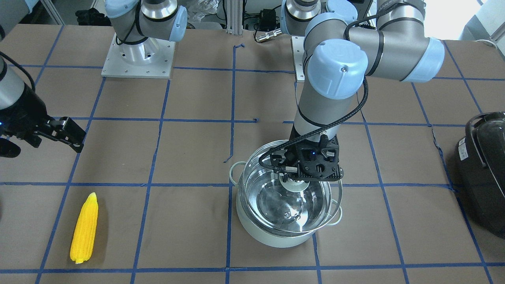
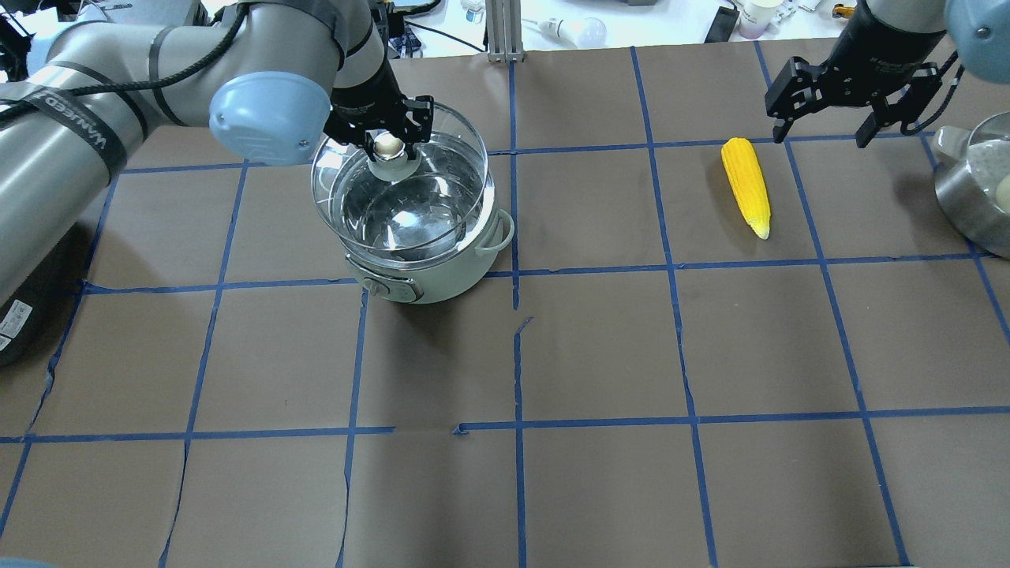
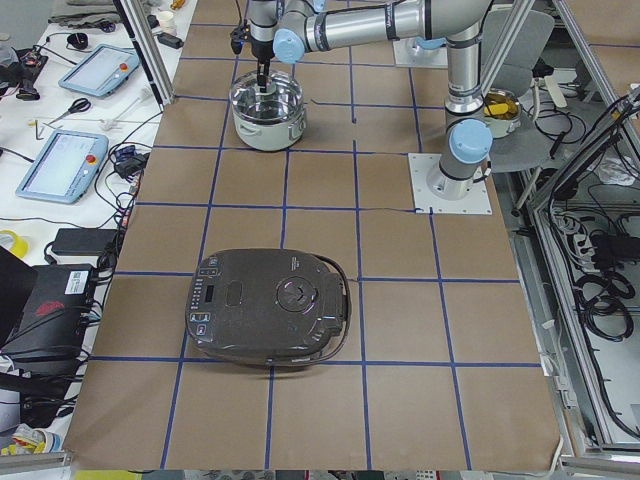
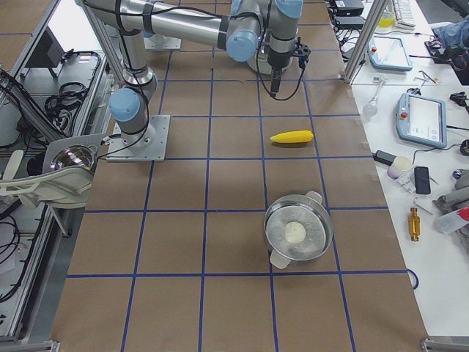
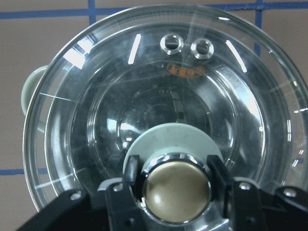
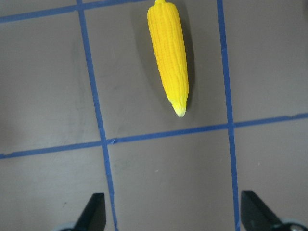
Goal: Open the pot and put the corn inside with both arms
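The pale mint-green pot (image 2: pixel 430 276) stands left of the table's middle, and it also shows in the front view (image 1: pixel 272 236). My left gripper (image 2: pixel 387 145) is shut on the brass-coloured knob (image 5: pixel 175 192) of the clear glass lid (image 2: pixel 402 201). The lid hangs slightly tilted and just off the rim (image 1: pixel 252 169). The yellow corn (image 2: pixel 748 185) lies flat on the table to the right, also visible in the front view (image 1: pixel 85 228). My right gripper (image 2: pixel 821 136) is open and empty, hovering just beyond the corn; the right wrist view shows the corn (image 6: pixel 169 55) ahead of its fingers.
A large black appliance (image 3: pixel 268 320) sits at the table's left end, also visible in the front view (image 1: pixel 485 173). A steel pot (image 2: pixel 970 213) holding a round white thing stands at the right edge. Blue tape lines grid the brown table.
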### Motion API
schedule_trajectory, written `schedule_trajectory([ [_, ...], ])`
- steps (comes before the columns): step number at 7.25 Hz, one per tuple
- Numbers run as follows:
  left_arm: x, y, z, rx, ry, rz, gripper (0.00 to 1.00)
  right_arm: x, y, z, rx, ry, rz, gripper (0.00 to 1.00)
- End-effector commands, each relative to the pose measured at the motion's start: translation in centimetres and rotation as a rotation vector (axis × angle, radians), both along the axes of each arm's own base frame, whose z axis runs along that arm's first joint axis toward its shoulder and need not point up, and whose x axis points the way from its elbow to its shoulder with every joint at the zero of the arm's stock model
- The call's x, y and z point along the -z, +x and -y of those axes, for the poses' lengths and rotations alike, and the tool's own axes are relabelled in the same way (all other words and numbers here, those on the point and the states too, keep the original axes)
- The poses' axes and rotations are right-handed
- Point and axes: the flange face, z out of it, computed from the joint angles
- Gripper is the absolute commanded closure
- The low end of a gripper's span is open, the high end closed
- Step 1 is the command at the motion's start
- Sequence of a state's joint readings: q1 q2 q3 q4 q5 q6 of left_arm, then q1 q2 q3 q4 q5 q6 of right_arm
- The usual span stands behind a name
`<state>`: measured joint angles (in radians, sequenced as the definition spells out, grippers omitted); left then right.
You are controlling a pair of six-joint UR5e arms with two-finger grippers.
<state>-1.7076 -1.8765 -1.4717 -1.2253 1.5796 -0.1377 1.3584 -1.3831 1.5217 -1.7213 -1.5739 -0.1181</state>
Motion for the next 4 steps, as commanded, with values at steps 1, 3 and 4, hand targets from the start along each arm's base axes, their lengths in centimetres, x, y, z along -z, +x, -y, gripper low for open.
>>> schedule_trajectory([
  [1, -3.0, 7.4, 0.3, -0.064, 0.007, 0.009, 0.95, 6.9, -1.3, 3.1, -0.07, -0.029, -0.005, 0.0],
  [3, -2.3, 19.1, 0.5, -0.07, 0.056, 0.022, 0.96, 13.3, -1.6, 4.9, -0.073, -0.04, 0.001, 0.0],
  [4, -1.2, 24.0, 0.4, -0.073, 0.078, 0.019, 0.96, 16.4, -1.7, 5.7, -0.081, -0.052, -0.002, 0.0],
])
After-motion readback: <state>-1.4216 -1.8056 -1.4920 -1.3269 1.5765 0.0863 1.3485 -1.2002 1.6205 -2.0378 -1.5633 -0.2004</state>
